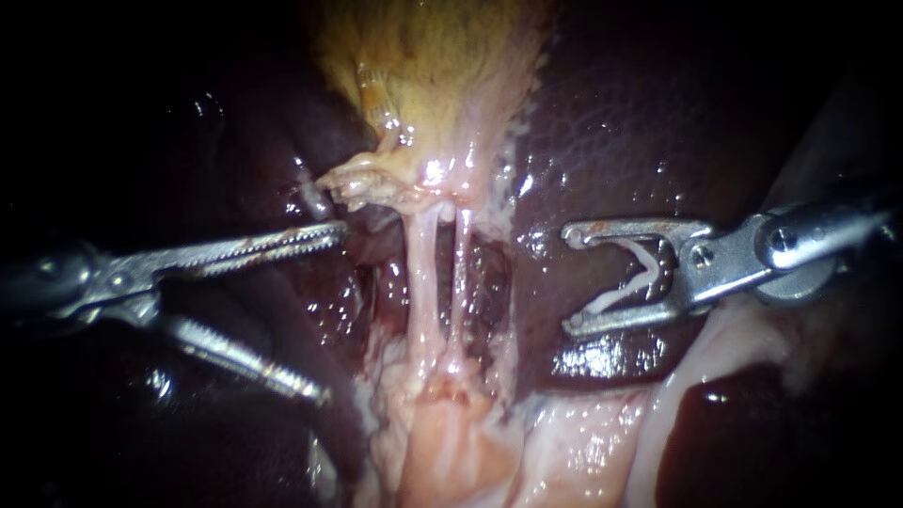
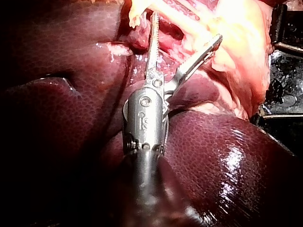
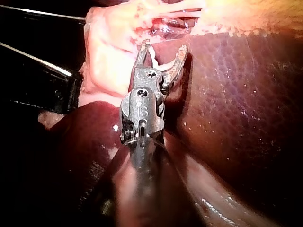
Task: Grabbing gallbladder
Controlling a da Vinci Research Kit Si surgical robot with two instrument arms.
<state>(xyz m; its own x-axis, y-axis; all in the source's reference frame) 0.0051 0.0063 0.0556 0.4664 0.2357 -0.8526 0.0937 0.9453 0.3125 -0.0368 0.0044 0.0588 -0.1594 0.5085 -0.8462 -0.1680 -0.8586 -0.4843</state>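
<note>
The scene is lit from close by: the light is brightest at the middle of the endoscope view and fades to near black towards its edges. Sharp white glints are thrown on the wet, dark red liver, by which the ground is filled. In the left wrist view a black, glossy surface, crossed by pale straight edges and speckled with small reflections, is seen beyond the tissue. In the right wrist view a black structure with thin bright edges lies beside the tissue; what it is cannot be told.
</note>
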